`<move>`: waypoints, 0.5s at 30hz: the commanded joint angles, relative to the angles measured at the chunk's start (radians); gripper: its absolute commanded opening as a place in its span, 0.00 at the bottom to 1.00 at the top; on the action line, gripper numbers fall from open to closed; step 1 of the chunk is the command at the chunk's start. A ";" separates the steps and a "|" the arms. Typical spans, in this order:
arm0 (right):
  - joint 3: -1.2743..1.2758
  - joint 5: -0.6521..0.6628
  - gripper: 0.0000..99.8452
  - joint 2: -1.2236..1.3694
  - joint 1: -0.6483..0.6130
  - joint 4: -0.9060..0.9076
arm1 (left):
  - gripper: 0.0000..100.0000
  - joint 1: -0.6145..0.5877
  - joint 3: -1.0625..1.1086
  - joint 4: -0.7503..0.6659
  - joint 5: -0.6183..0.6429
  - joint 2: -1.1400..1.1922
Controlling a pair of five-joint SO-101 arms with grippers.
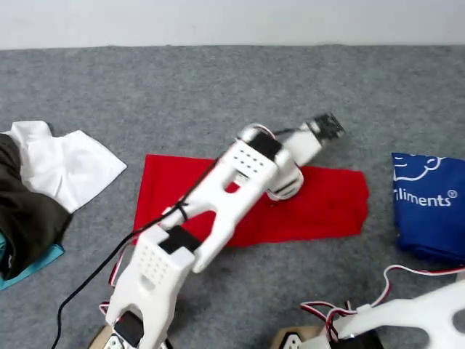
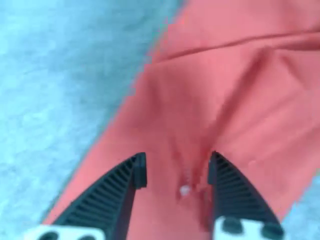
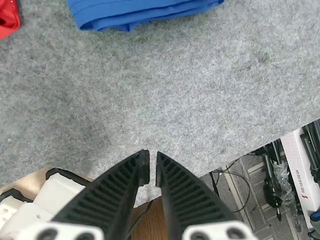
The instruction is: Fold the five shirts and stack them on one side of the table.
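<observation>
L wrist: L gripper [image 2: 177,167] open over red shirt [image 2: 225,100]; R wrist: R gripper [image 3: 152,162] closed, empty, blue shirt [image 3: 140,12] beyond.

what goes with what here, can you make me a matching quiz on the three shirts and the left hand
1 red shirt
2 blue shirt
3 white shirt
4 left hand

a at the high view's right edge
b open, above the red shirt
c spread flat in the middle
d by the dark clothes at the high view's left edge

Pairs: 1-c, 2-a, 3-d, 4-b

L fingers [image 2: 120,192] apart; R fingers [image 3: 125,185] together.
</observation>
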 commanded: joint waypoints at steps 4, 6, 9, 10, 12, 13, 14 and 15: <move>-0.002 0.008 0.04 -0.036 0.004 0.028 | 0.21 -0.048 -0.047 -0.003 -0.029 -0.023; -0.002 0.008 0.04 -0.036 0.004 0.028 | 0.21 -0.038 -0.087 0.063 -0.031 -0.052; -0.002 0.008 0.04 -0.036 0.004 0.028 | 0.21 0.015 -0.151 0.166 -0.029 -0.103; -0.002 0.008 0.04 -0.036 0.004 0.028 | 0.21 0.040 -0.170 0.195 -0.028 -0.115; -0.002 0.008 0.04 -0.036 0.004 0.028 | 0.21 0.095 -0.191 0.244 -0.032 -0.121; -0.002 0.008 0.04 -0.036 0.004 0.028 | 0.21 0.123 -0.191 0.258 -0.034 -0.121; -0.002 0.008 0.04 -0.036 0.004 0.028 | 0.21 0.149 -0.185 0.265 -0.035 -0.114; -0.002 0.006 0.04 -0.036 0.004 0.028 | 0.21 0.172 -0.176 0.265 -0.048 -0.101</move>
